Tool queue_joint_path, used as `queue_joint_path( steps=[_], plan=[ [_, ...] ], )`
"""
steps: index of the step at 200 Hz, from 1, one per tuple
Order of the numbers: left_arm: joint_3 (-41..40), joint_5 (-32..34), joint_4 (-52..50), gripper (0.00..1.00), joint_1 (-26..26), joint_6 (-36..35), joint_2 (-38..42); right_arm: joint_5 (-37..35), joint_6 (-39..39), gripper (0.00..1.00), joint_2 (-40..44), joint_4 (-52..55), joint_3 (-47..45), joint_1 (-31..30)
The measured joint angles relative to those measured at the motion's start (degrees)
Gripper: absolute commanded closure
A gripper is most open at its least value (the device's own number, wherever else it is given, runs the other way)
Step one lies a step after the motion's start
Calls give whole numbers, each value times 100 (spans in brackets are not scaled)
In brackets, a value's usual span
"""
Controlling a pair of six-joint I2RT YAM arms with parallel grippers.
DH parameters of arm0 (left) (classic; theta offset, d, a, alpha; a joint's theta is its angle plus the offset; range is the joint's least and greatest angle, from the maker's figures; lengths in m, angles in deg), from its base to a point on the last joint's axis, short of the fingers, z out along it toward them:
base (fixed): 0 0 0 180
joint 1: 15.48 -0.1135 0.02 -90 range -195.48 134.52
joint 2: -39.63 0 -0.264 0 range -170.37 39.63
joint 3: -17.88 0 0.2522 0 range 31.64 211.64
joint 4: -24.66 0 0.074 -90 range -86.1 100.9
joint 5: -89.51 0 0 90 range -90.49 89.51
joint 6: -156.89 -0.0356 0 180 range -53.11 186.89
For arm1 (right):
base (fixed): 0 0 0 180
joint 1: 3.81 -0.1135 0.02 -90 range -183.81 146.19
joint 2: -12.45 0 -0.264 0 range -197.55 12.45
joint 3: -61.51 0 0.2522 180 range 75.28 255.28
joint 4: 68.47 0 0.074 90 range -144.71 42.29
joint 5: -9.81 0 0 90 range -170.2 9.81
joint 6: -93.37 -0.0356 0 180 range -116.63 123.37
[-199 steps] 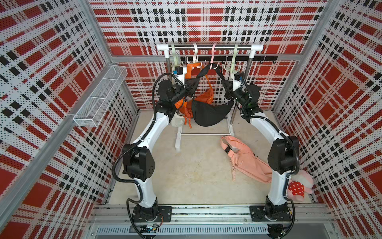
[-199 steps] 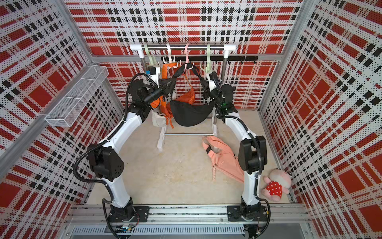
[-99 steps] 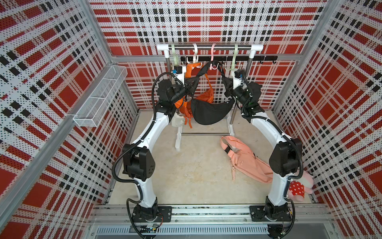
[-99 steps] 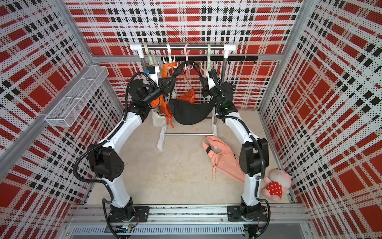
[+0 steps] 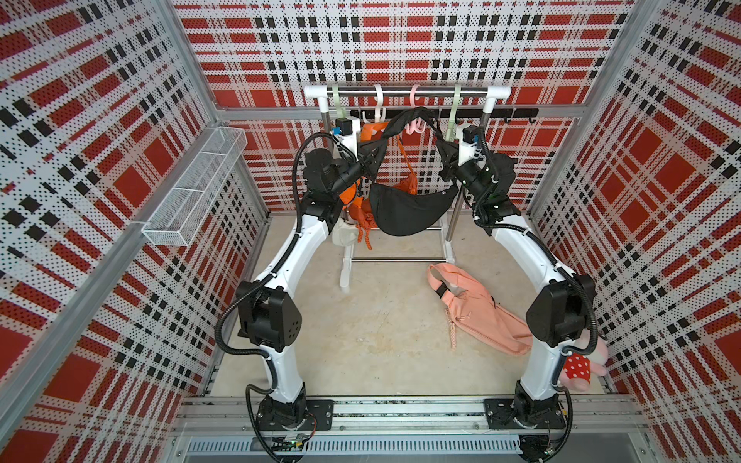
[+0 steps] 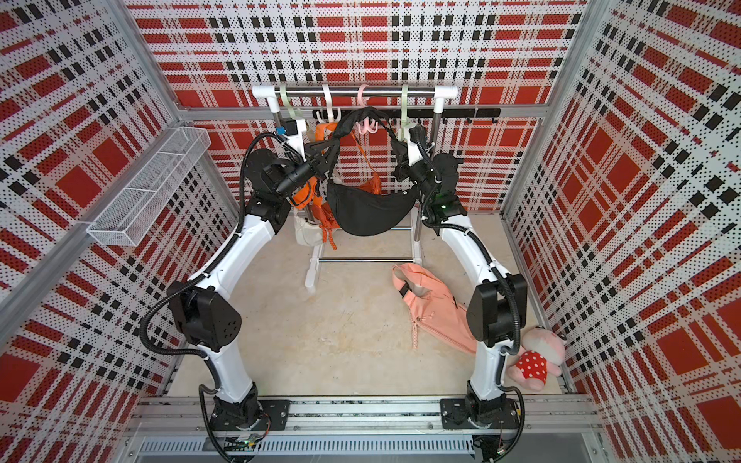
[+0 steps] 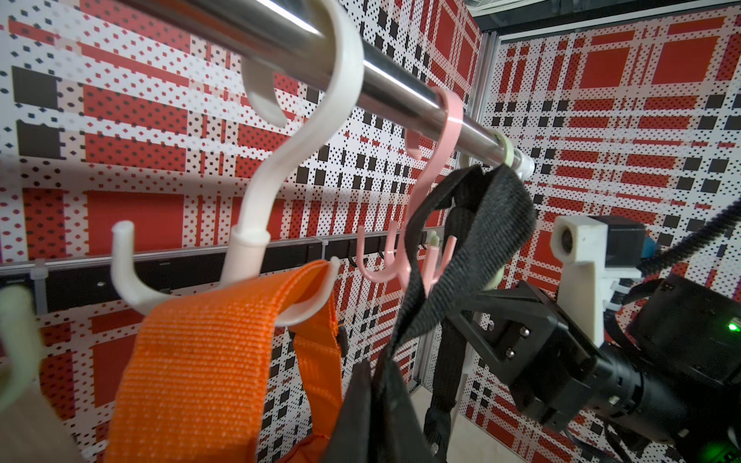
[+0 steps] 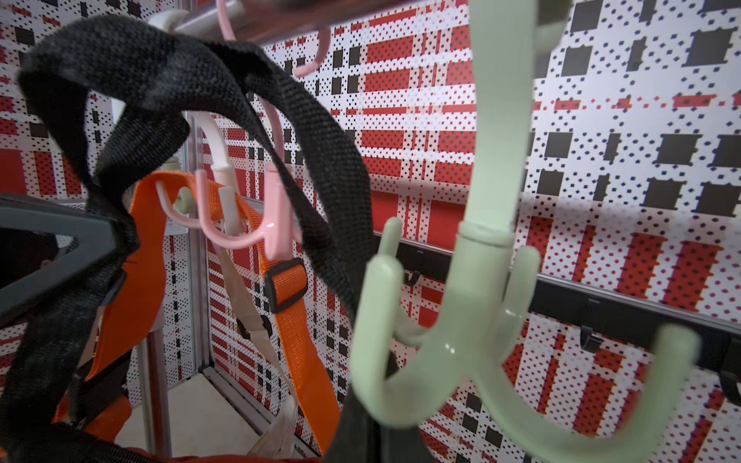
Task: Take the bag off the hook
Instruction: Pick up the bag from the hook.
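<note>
Top views both showed the left tool [image 5: 371, 154] and right tool [image 5: 446, 159] clenched on a black webbing strap [image 5: 415, 113] — black fabric sling bag [image 5: 409, 208] hanging below, strap lifted off a pink plastic hook [image 5: 415, 91].

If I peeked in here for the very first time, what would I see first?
Probably the black bag dangling in the middle at the back rail, its strap arching over the pink hook, with the left tool and right tool pinching the strap on either side. Next, the peach bag lying on the floor and the plush toy by the right arm's base.
</note>
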Motion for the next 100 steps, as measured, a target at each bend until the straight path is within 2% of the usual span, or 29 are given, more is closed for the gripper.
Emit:
queue_joint_path(
  steps=[42, 100],
  plan=[
    [-105, 70, -192, 100, 138, -192, 188, -26, 127, 100, 573, -116, -625, -192],
    [-737, 179, -297, 100, 358, -299, 798, -66, 105, 100, 1246, -175, -1211, -326]
  ],
)
